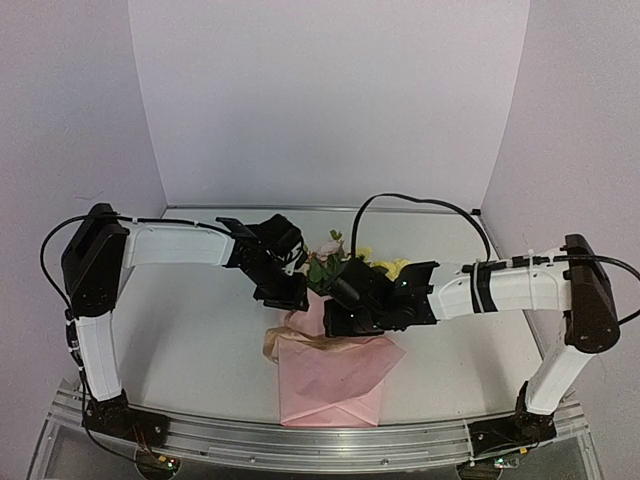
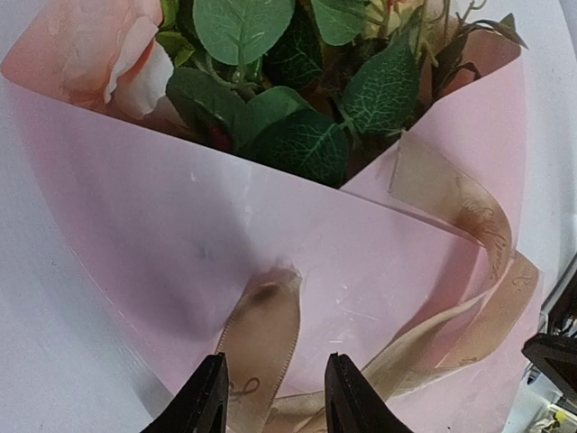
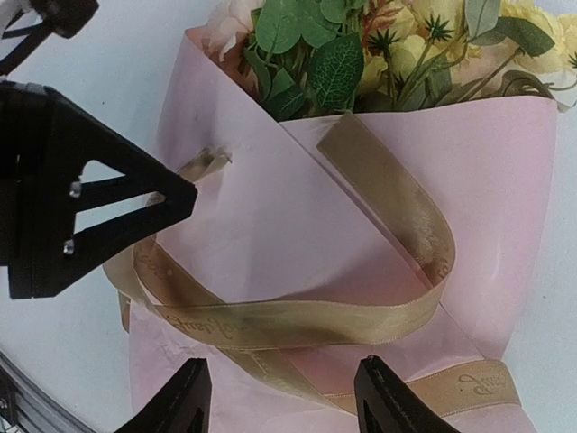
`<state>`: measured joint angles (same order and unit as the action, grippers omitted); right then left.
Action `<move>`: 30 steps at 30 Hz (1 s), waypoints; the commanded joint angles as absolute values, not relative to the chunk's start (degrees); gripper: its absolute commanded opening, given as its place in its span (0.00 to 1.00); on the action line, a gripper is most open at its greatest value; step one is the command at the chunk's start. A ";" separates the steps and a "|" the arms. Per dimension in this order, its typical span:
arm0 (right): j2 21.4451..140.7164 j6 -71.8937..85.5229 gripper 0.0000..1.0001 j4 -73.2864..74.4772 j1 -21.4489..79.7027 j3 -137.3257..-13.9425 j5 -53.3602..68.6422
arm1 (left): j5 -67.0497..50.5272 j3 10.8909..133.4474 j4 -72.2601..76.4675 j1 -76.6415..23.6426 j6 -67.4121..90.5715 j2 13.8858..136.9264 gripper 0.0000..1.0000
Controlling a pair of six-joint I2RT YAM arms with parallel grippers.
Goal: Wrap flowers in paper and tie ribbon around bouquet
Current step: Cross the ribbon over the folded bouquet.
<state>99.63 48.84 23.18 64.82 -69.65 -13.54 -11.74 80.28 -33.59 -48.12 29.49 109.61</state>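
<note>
The bouquet lies mid-table: yellow and pink flowers (image 1: 330, 250) with green leaves stick out of the far end of a folded cone of pink paper (image 1: 330, 380). Tan ribbon (image 3: 297, 320) loops loosely across the paper's front (image 3: 270, 216) in wide, slack curls. My left gripper (image 2: 275, 392) stands open at the cone's left side (image 1: 285, 293). One ribbon strip (image 2: 261, 334) lies flat on the paper between its fingers, unpinched. My right gripper (image 3: 284, 388) is open over the crossing ribbon loops, just right of the left one (image 1: 340, 315). The stems are hidden inside the paper.
The white table (image 1: 200, 330) is closed in by pale walls on three sides. A metal rail (image 1: 300, 440) runs along the near edge between the arm bases. The left gripper's black fingers (image 3: 135, 203) show close by in the right wrist view.
</note>
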 commanded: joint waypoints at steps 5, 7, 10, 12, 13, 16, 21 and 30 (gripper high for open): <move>100.43 36.53 0.57 18.30 64.76 -71.28 -9.08 | -3.46 87.00 -39.25 -48.86 28.48 113.59 0.28; 101.01 34.18 0.58 16.99 64.65 -71.36 -6.98 | -3.24 87.38 -39.42 -48.87 28.54 113.78 0.20; 101.96 31.04 0.61 15.56 64.63 -71.96 -4.59 | -2.81 87.69 -39.59 -48.94 28.70 113.58 0.07; 102.72 29.13 0.62 14.78 64.59 -72.32 -3.56 | -2.73 87.60 -39.57 -48.91 28.88 113.04 0.02; 103.10 28.34 0.64 14.30 64.49 -72.43 -3.04 | -2.82 87.38 -39.35 -48.91 29.04 112.71 0.00; 104.64 26.44 0.66 13.16 64.02 -72.82 -1.45 | -2.72 86.37 -38.34 -48.87 29.89 111.08 0.00; 107.64 23.25 0.71 12.74 63.59 -74.64 0.32 | -2.04 83.55 -35.50 -48.87 32.38 106.65 0.00; 112.06 21.46 0.78 12.74 63.33 -77.54 0.88 | -2.09 79.03 -31.62 -48.31 37.14 100.70 0.00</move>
<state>109.01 23.29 12.70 63.70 -75.43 -0.01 -1.33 79.37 -35.94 -47.83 34.61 105.54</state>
